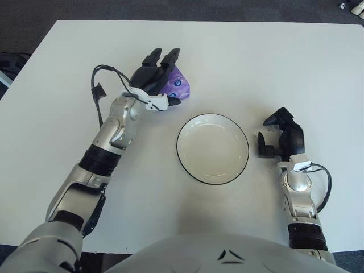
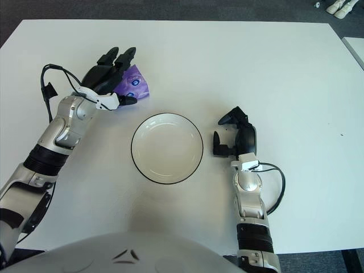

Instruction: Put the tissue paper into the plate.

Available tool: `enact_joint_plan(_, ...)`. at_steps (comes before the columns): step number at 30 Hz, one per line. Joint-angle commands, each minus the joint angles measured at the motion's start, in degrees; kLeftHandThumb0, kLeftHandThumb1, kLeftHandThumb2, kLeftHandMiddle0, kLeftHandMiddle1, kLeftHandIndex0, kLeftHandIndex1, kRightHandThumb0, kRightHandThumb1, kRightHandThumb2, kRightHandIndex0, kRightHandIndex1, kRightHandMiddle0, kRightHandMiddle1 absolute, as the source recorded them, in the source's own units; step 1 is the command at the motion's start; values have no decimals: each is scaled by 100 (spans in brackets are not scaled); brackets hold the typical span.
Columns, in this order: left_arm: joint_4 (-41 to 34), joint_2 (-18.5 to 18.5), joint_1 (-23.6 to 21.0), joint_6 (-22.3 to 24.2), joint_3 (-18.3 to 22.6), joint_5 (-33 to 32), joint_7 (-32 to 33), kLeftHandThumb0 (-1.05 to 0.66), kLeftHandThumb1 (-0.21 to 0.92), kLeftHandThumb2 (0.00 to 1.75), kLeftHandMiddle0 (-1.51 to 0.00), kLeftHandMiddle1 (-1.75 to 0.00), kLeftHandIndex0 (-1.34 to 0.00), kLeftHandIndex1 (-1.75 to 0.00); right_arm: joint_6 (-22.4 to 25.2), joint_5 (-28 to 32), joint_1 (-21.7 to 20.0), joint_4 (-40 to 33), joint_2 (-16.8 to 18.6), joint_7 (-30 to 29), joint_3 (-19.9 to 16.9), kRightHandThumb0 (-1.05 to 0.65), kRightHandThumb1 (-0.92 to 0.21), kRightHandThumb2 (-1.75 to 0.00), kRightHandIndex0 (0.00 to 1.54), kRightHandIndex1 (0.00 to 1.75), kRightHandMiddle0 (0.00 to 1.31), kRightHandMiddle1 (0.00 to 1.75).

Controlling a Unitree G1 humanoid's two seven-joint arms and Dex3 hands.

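Tissue paper [image 1: 177,85], a small purple packet with pale printed marks, lay on the white table [image 1: 296,68] up and to the left of the plate [image 1: 212,148], apart from its rim. The left hand [image 1: 152,77] showed over the packet's left part, its dark fingers [image 1: 168,59] stretched out straight and spread above it rather than curled around it; whether the palm touched the packet could not be told, and nothing was gripped. The thumb [image 1: 170,101] pointed toward the plate just below the packet's lower edge. The plate, white with a thin dark rim, sat near the middle of the table and held nothing. The right hand [image 1: 280,136] showed just to the right of the plate, fingers loosely bent and holding nothing. From the right eye, more of the packet [image 2: 136,85] was exposed beside the fingers, including its lower right corner, and a pair of pale objects [image 2: 339,5] on the dark floor past the table's far right corner came more fully into view; the left eye caught only their edge.
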Motion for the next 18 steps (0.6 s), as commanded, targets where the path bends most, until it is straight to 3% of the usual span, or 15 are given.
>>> enact_joint_plan(1,-131,-50,114,276,64,70,-29,-100,57,63,0,0,0,0,146,-2,145,192,-7,30,3,-1,1,-166,91,164,61,175)
enact_joint_plan(18,-62,-126,-269,1548,-277,229,-1265,-102,59,65,0,0,0,0,266,-28,203,61,32,-38,-4,-1,1,-166,92,162,61,175)
